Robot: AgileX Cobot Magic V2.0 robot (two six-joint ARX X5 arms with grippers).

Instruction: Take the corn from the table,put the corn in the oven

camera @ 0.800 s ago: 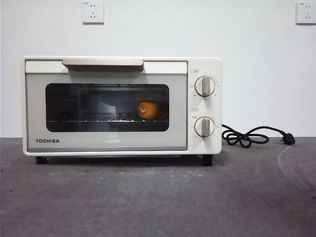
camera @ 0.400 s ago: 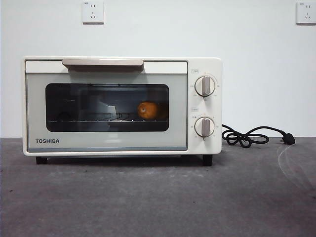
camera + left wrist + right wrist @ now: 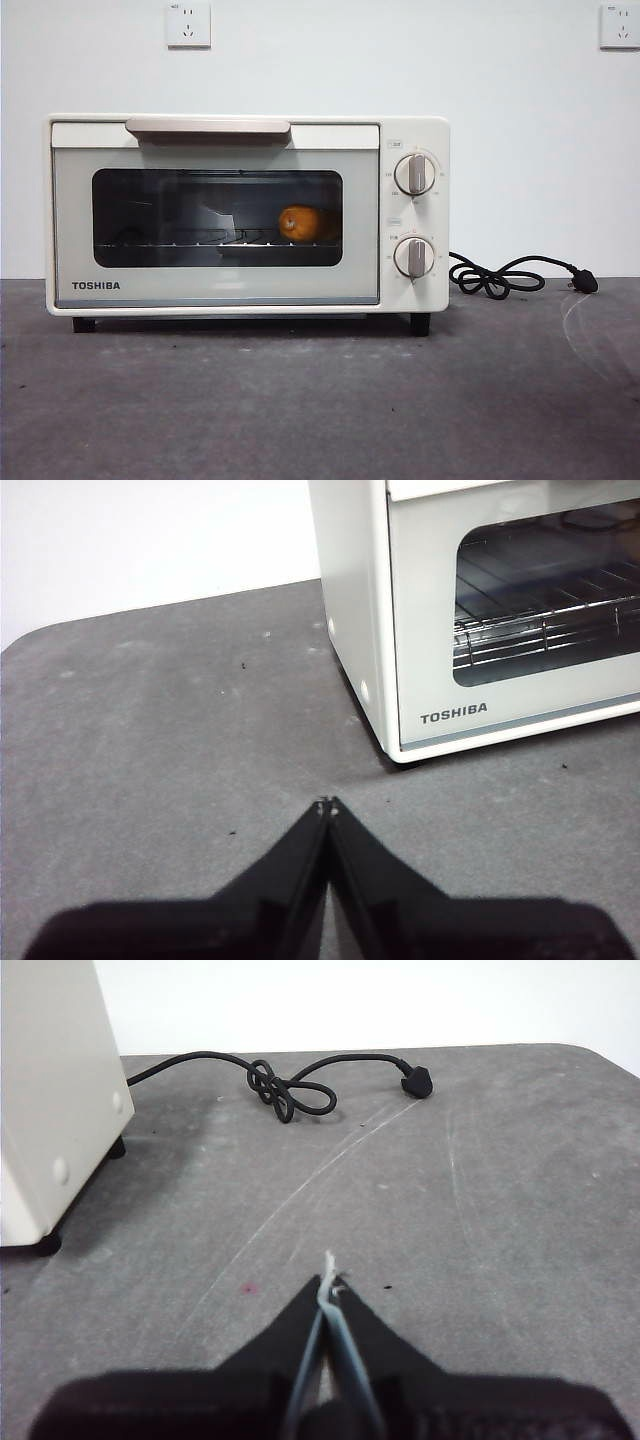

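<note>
The corn [image 3: 301,223] lies on the wire rack inside the cream-white TOSHIBA oven [image 3: 245,215], seen through the dark window of its closed door, towards the right of the chamber. The oven stands on the dark grey table [image 3: 320,400]. My left gripper [image 3: 327,805] is shut and empty, hovering over the table off the oven's [image 3: 480,610] left front corner. Over the table on the oven's right side, my right gripper [image 3: 328,1280] is shut with nothing in it. Neither gripper appears in the front view.
A black power cord [image 3: 505,275] with its plug [image 3: 584,282] coils on the table right of the oven; the cord [image 3: 290,1085] also shows ahead of the right gripper. Two wall sockets [image 3: 188,24] sit high on the white wall.
</note>
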